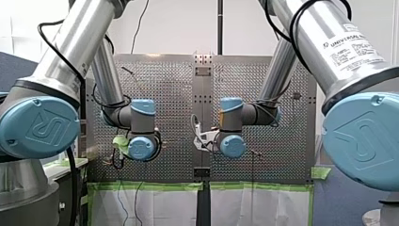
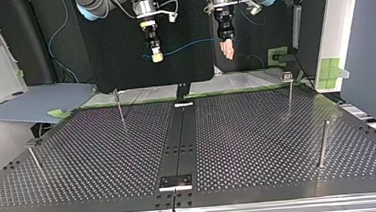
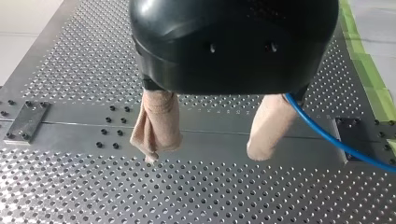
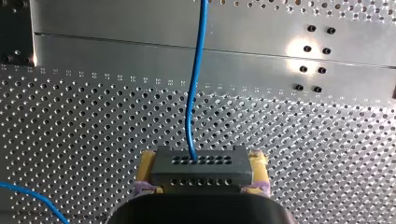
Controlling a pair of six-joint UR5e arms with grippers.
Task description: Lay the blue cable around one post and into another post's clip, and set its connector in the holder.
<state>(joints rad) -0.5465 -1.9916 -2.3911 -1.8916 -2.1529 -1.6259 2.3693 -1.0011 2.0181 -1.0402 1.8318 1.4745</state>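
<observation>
Above worktop (image 2: 258, 131): gripping black plug (image 4: 201, 170) tight in right jaws. Blue cable (image 4: 192, 93) from plug toward left jaws, spread apart, cable beside one beige pad (image 3: 268, 133).

Behind the connector (image 4: 201, 173), my right pincer (image 4: 203, 162) is mostly hidden.

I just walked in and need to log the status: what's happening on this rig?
The right arm's tool grips the black connector of the blue cable, high above the perforated table. The cable runs across to the left arm's tool, whose beige fingers stand open, the cable passing beside one. None of the posts carries cable yet.
</observation>
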